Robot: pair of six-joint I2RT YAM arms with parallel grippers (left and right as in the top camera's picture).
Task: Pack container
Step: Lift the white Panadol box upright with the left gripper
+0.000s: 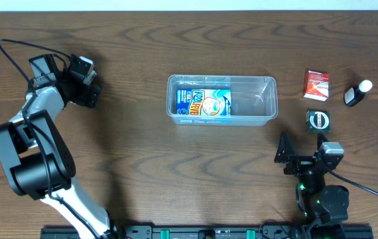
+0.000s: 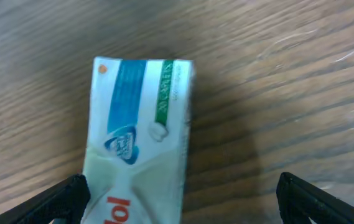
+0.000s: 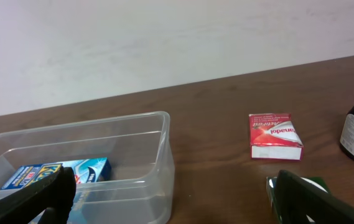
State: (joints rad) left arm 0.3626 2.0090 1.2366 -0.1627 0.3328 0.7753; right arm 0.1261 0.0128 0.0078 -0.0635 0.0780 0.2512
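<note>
Above a white box the left gripper gapes; right gripper near the container gapes too

We take this for a robotics lab bench: two robot arms, the left arm and the right arm, rise at the near edge of a wood-grain table beside a black mounting rail with green fittings, and a loose black cable loops over the tabletop. Behind the table we see only a plain pale wall. On the wood lie a few small goods set well apart: a clear container, a red box and a dark bottle.
</note>
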